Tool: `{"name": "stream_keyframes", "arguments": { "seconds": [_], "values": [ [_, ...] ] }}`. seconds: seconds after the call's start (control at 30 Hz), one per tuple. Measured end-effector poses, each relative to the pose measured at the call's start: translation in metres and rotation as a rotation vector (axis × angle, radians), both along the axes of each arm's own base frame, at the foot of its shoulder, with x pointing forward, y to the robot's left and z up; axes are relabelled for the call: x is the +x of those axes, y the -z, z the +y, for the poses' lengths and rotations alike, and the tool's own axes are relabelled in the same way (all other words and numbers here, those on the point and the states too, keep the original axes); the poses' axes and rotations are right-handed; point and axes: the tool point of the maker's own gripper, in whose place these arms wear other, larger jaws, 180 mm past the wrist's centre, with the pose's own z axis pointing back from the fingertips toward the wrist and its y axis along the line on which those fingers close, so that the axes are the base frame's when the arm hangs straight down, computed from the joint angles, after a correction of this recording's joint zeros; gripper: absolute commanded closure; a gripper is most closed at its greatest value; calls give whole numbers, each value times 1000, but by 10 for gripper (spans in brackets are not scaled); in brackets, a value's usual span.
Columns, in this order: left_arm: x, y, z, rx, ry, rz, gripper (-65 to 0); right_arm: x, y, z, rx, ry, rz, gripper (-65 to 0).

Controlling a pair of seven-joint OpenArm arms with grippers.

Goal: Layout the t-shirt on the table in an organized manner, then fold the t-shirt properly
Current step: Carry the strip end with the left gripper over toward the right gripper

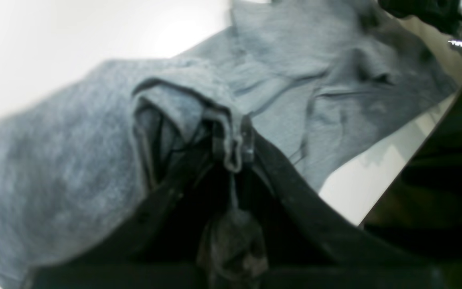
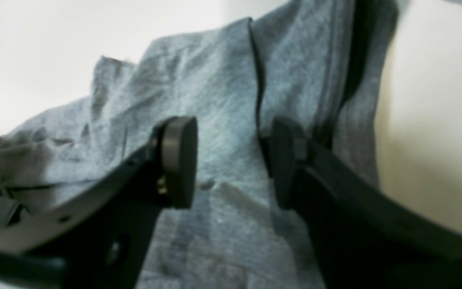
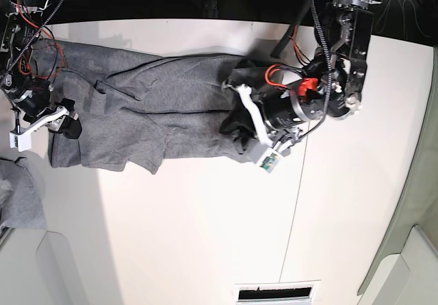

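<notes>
My two arms work opposite ends of the heather-grey t-shirt (image 3: 150, 107), which lies stretched across the far part of the white table (image 3: 205, 223), its long axis running from one arm to the other.

My left claw (image 1: 231, 140) is closed on a bunched hem or edge of the t-shirt (image 1: 74, 132); the wrist view shows a roll of grey fabric pinched between its dark fingers, with the rest of the cloth spreading away across the table (image 1: 355, 188). From the base view this claw (image 3: 239, 124) sits at the end of the garment nearest the table's dark seam line (image 3: 293, 202).

My right claw (image 2: 231, 160) stands open, its pads apart with flat cloth showing between them; the t-shirt (image 2: 215, 100) rises beyond it in a loose fold. Whether the pads touch the fabric I cannot tell. In the base view this claw (image 3: 58, 120) hovers at the opposite end.

The cloth is still rumpled through the middle, with one flap hanging toward the near side, so I judge the layout step unfinished. The coming move turns on that long axis: my left claw is about to open and let its end go, while my right stays open at the other end and takes nothing yet.

A separate bunch of grey cloth (image 3: 20, 199) rests apart by the table's edge.
</notes>
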Motion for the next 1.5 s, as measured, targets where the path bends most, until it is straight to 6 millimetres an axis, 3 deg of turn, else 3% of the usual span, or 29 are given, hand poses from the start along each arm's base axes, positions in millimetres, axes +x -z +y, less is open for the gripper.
{"name": "stream_keyframes", "arguments": {
  "seconds": [0.13,0.3,0.4,0.43,0.47,0.7,0.87,0.97,1.1,1.2,1.3,1.37,1.5],
  "values": [
    [-4,-2,-41,9,81,-35,0,0,0,0,0,0,0,-295],
    [-17,23,-77,31,174,-6,-24,0,0,0,0,0,0,-295],
    [-24,39,-90,34,212,22,-287,0,0,0,0,0,-1,-295],
    [-25,42,-92,29,215,31,-347,0,0,0,0,0,-1,-295],
    [-27,42,-95,18,216,41,-365,0,0,0,0,0,0,-295],
    [-33,26,-110,-102,228,79,-365,1,-5,-4,8,3,-15,-296],
    [-50,-22,-134,-301,353,43,-365,3,-45,-56,1,120,-117,-397],
    [-60,-18,-141,-272,395,42,-365,-1,-52,-77,-29,151,-116,-422],
    [-78,-11,-154,-217,474,29,-365,-8,-42,-86,-48,163,-75,-422],
    [-80,-12,-157,-217,479,20,-365,-9,-32,-89,-32,177,-67,-422],
    [-65,-17,-153,-234,423,15,-365,-16,-6,-89,-38,160,-8,-422],
    [-52,-19,-145,-247,372,9,-365,-21,15,-77,-17,127,37,-422],
    [-20,-17,-109,-233,238,6,-365,-25,40,-46,31,63,80,-422]
  ]
}}
